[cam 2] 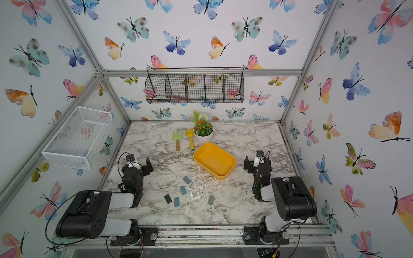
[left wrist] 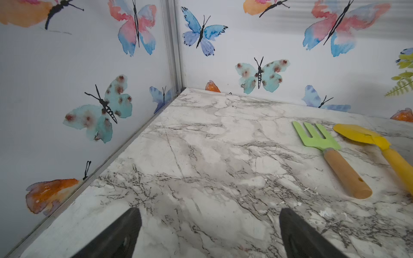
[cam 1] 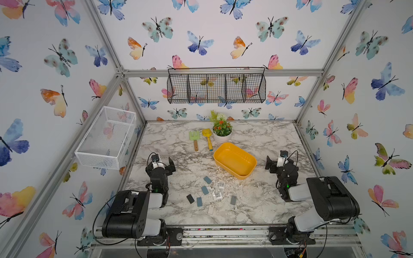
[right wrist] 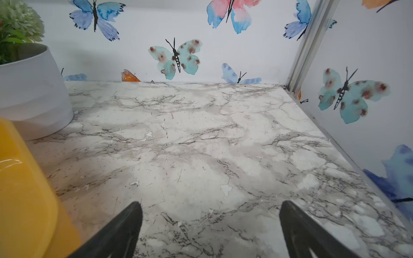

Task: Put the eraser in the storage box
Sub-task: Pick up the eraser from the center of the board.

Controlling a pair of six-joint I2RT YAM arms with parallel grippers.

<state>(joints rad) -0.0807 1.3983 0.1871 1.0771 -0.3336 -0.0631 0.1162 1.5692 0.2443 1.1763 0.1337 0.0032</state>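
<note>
**Ana:** Where does the storage box [cam 1: 234, 159] sit?

**Ben:** On the marble counter [cam 1: 268, 207], lying at a slant with its open side up. In both top views its inside shows only yellow floor.

**Ana:** And the eraser?

**Ben:** Outside the box. A scatter of small flat blocks lies on the counter in front of the box, on the side toward the arm bases. The blue-grey eraser [cam 1: 207, 180] is the one closest to the box's near wall, but apart from it. Farther from the box lie two more blue-grey ones, a dark block [cam 1: 190, 198], a grey block [cam 1: 233, 200] and some white pieces [cam 1: 216, 195]. Whether those white bits are erasers I cannot tell.

**Ana:** The left claw?

**Ben:** The left claw [left wrist: 207, 214] is released, its jaws spread wide with bare counter between them. It grasps nothing and sits well apart from the box, off the box's left side.

**Ana:** The right one?

**Ben:** The right claw [right wrist: 210, 207] is released and empty too, near the box's right end. The right wrist view shows the box's yellow wall close beside one finger [right wrist: 120, 225].

**Ana:** What lies beyond the box?

**Ben:** A white pot [cam 1: 221, 137] of greenery stands just beside the box's far corner. A yellow toy shovel [cam 1: 207, 138] and a green toy rake [cam 1: 194, 138] lie side by side past the box's far-left end, the shovel's handle tip near the box's rim
</note>
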